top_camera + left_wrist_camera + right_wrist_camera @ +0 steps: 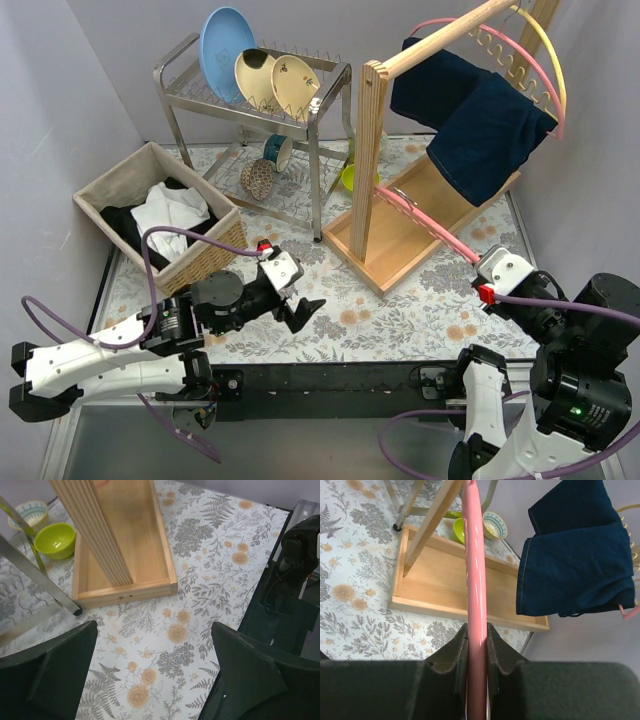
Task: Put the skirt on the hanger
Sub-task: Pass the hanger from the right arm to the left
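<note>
The navy skirt [480, 125] hangs draped over the pink hanger [472, 570] below the wooden rack's [372, 150] top rail. It looks soft, limp and fairly heavy, so pinch a folded edge. The right tool [476, 640] clamps another, empty pink hanger high above the table. The left tool [152, 630] gapes empty.

Tops of skirt [575, 555] and pink hanger [472, 555] beyond right wrist view's edge

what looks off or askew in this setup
The navy skirt is draped bunched and lopsided over the pink hanger, one side dropping lower. The hanger itself hangs on the wooden rack, with a separate pink hanger clamped in the right end effector. Nothing looks spilled or damaged.
</note>
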